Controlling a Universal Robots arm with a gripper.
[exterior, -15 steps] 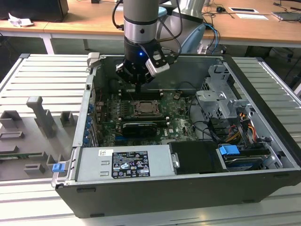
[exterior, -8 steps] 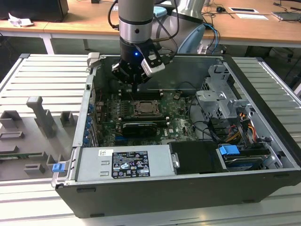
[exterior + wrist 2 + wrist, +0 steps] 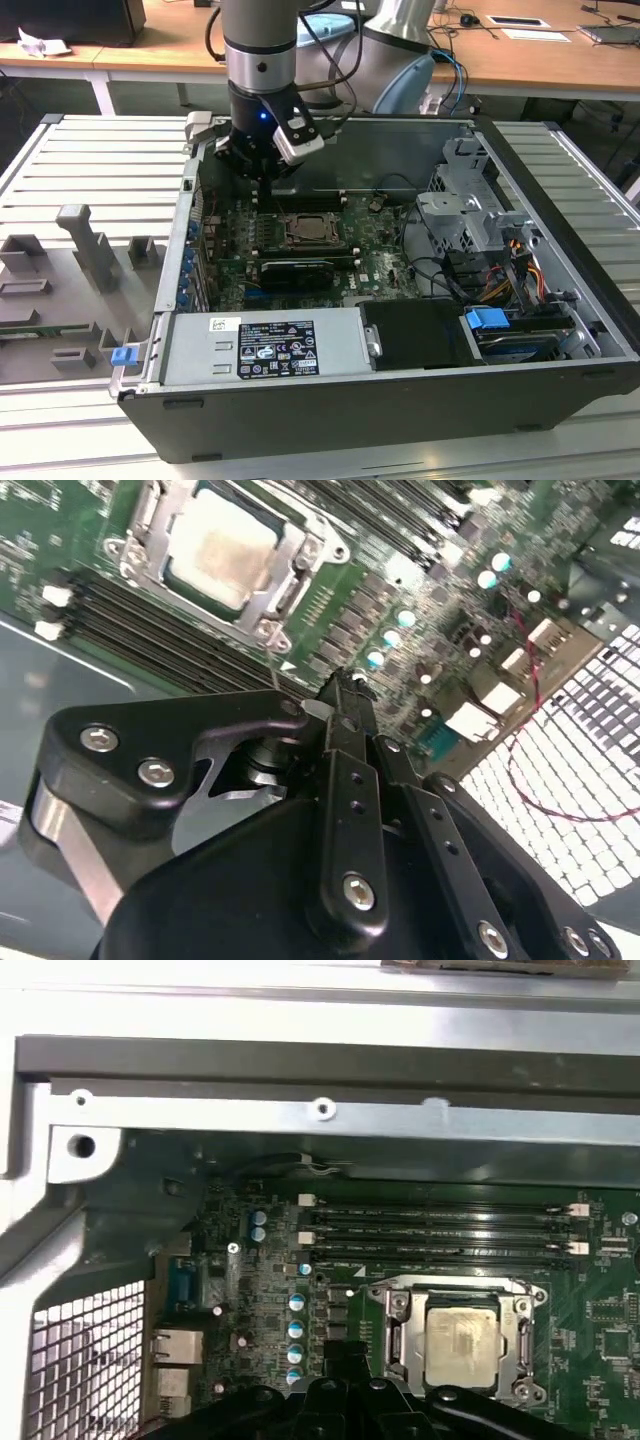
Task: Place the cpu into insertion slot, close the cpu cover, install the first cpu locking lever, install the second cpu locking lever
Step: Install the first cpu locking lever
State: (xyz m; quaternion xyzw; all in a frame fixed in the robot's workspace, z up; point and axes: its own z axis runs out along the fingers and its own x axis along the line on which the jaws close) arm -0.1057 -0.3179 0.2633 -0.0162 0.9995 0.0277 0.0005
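The cpu point(image 3: 220, 545) point(image 3: 462, 1345), pale silver-beige, lies flat in the insertion slot point(image 3: 312, 232) on the green board. The cpu cover point(image 3: 300, 555) point(image 3: 520, 1345), a silvery frame, lies down around the chip's edges. My gripper point(image 3: 345, 688) point(image 3: 345, 1360) point(image 3: 262, 180) hovers above the board, beside the socket toward the case's rear corner. Its black fingers are shut with nothing between them, and they touch neither the cover nor the chip. In the exterior view the gripper is to the left of the socket and farther back.
Long black memory slots point(image 3: 440, 1235) run beside the socket. A black card point(image 3: 295, 270) lies in front of it, then the power supply point(image 3: 265, 345). A drive cage with cables point(image 3: 465, 200) is at the exterior view's right. Case walls point(image 3: 320, 1110) and the rear grille point(image 3: 85, 1360) stand close by.
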